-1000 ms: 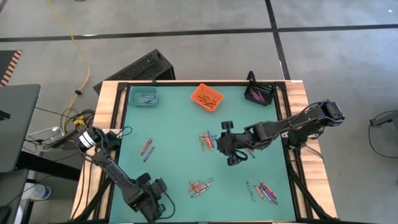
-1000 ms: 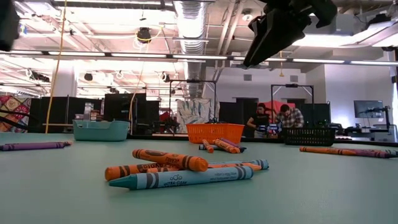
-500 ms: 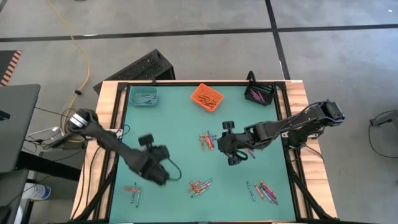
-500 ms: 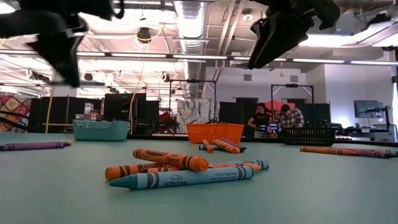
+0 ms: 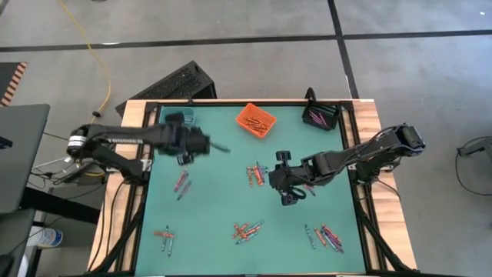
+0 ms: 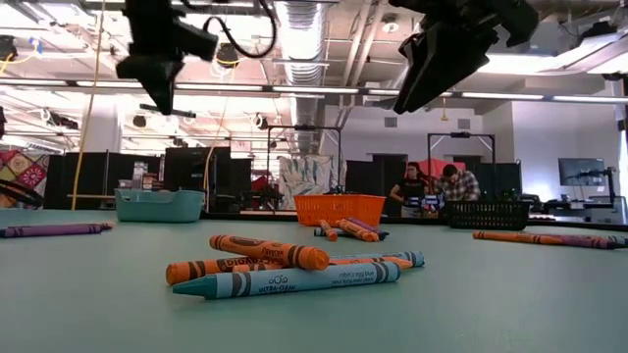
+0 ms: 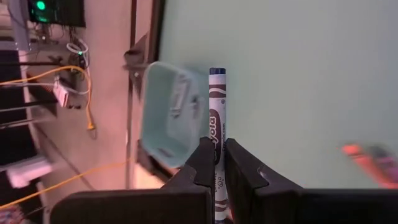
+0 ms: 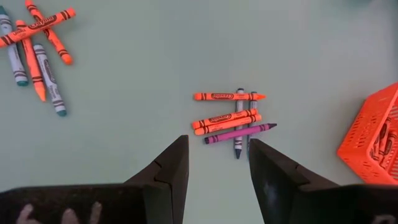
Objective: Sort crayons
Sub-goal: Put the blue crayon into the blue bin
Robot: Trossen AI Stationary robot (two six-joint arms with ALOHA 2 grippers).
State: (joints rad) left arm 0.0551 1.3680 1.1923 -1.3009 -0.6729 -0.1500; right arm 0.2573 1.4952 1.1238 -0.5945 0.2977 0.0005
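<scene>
My left gripper (image 5: pixel 207 145) hangs above the table's far left, beside the teal bin (image 5: pixel 178 121), shut on a blue-grey crayon (image 7: pixel 216 112). The bin also shows in the left wrist view (image 7: pixel 174 115), to the left of the crayon. My right gripper (image 5: pixel 281 178) is open and empty, high over the table's middle, just right of a small group of orange, blue-grey and purple crayons (image 8: pixel 231 121) that lie flat on the mat. More crayons lie in groups (image 5: pixel 247 229) on the mat. The orange bin (image 5: pixel 256 119) and the black bin (image 5: pixel 321 117) stand at the far edge. My left gripper pinches the blue-grey crayon between its two fingers (image 7: pixel 202 163), on its wrapped shaft (image 7: pixel 216 140). The crayon lies along the fingers, and its free end (image 7: pixel 216 73) sticks out past the fingertips. The fingers come from the table's left. The crayon is lifted clear of the table.
Other crayon groups lie at the left (image 5: pixel 181 183), near left (image 5: pixel 165 237) and near right (image 5: pixel 327 237) of the mat. In the low view, orange and blue-grey crayons (image 6: pixel 285 267) lie close in front. People sit in the room behind the table (image 6: pixel 437 186).
My left gripper has risen from the table's near edge and travelled toward the far edge, to beside the teal bin, carrying the blue-grey crayon clear of the table.
</scene>
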